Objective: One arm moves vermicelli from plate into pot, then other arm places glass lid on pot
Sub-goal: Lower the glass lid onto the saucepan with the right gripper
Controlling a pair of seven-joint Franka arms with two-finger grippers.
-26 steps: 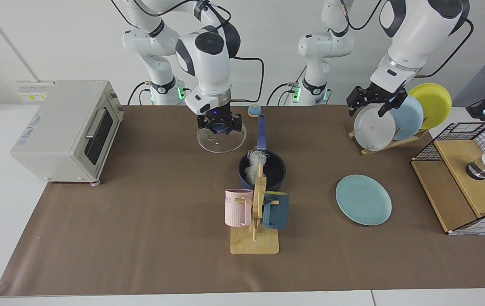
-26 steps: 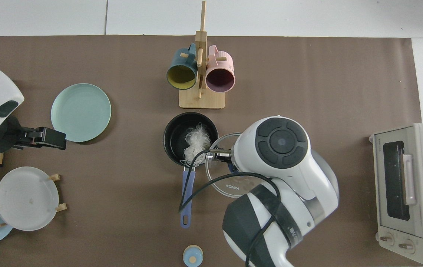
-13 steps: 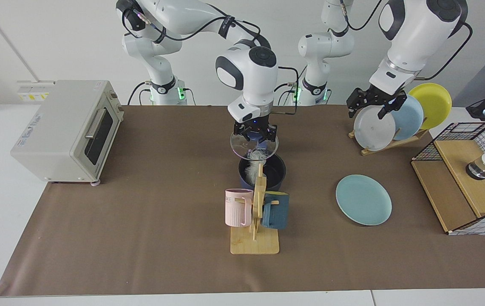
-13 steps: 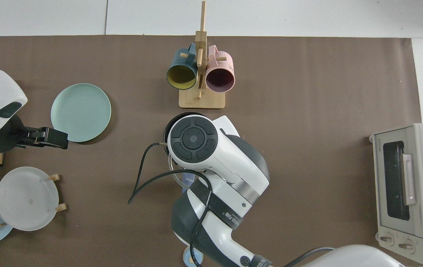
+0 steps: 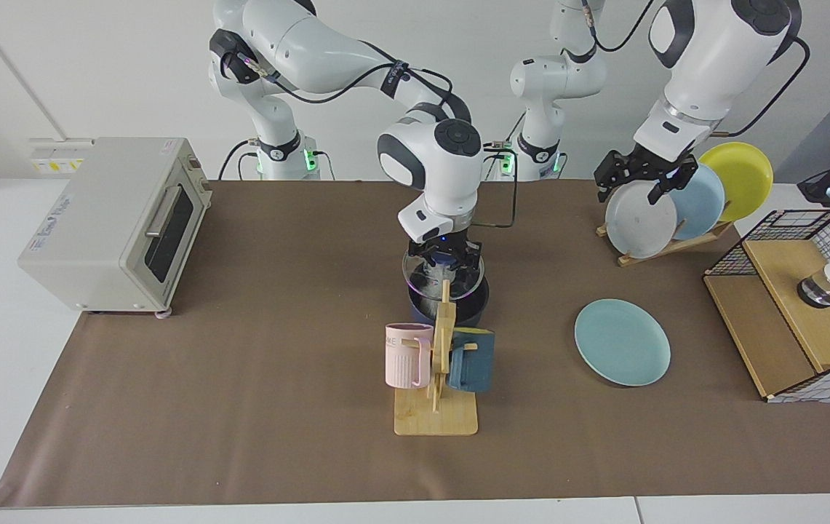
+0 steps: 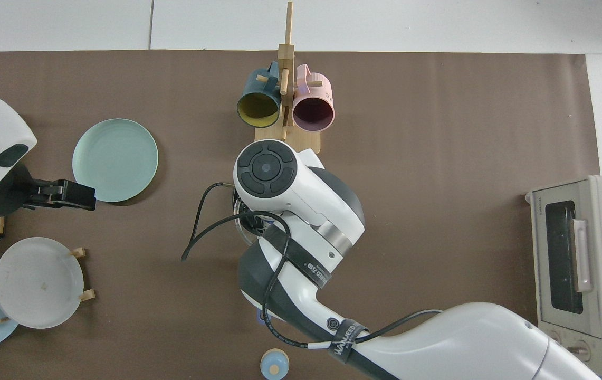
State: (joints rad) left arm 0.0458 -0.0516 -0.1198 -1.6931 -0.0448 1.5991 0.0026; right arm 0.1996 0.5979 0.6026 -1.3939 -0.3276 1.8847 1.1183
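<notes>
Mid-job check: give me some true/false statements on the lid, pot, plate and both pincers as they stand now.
1. The right pincer holds the glass lid at the pot. True.
2. The plate carries the vermicelli. False: it is bare.
3. The left pincer is over the pot. False: it waits by the plate rack.
4. Two mugs hang on the wooden stand. True.

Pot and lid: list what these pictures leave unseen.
- Top view: the pot and glass lid are almost wholly hidden under the right arm.
- Facing view: the mug stand covers the pot's front, so whether the glass lid sits fully on the rim is unclear.
- The vermicelli is a blur behind the glass.
</notes>
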